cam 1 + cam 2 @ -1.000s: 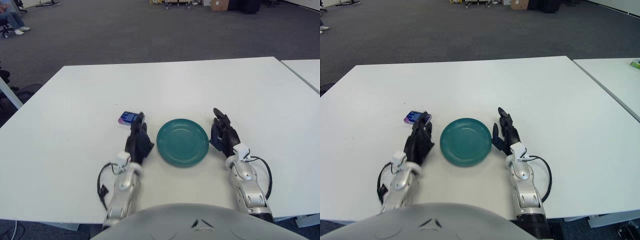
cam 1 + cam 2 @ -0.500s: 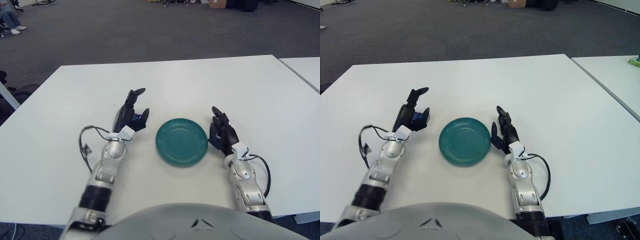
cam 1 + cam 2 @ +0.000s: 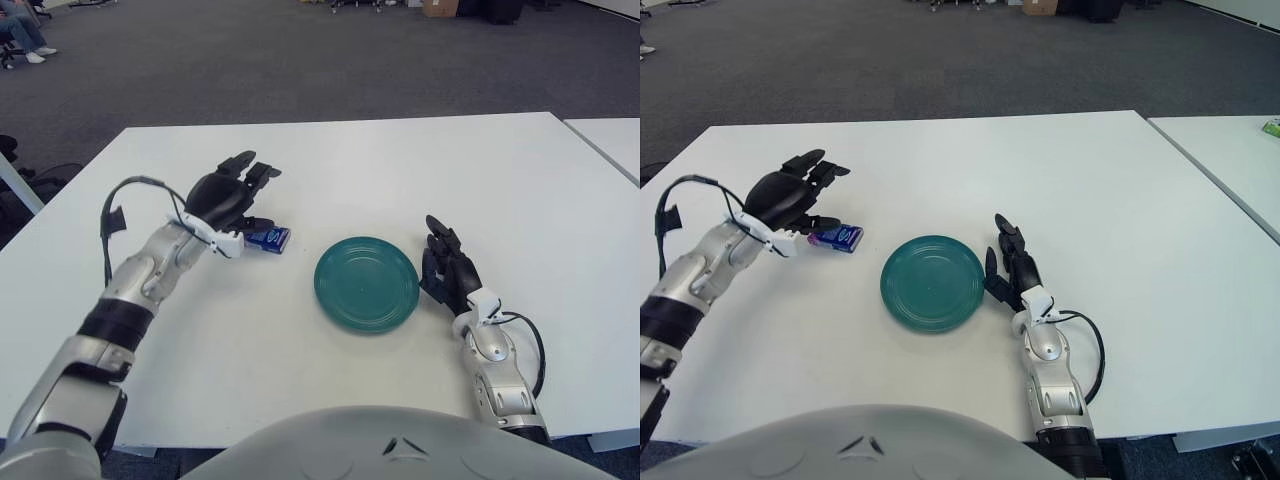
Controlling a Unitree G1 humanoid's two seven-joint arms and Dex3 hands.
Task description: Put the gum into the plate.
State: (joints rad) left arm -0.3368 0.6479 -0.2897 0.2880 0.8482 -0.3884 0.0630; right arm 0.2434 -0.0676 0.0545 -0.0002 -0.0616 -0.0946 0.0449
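The left robot hand (image 3: 228,195) covers the gum pack's (image 3: 268,238) near-left end, so contact there can't be judged. The surface (image 3: 400,170) runs off at both side edges.

Even, bright overhead light; soft faint shadows under the hands on the table (image 3: 330,170); sharp throughout

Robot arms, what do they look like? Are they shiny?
Both arms are silvery grey metal, a bit shiny, with black joint bands. The left hand and right hand have black fingers and a white wrist piece. A thin black cable loops beside each forearm.
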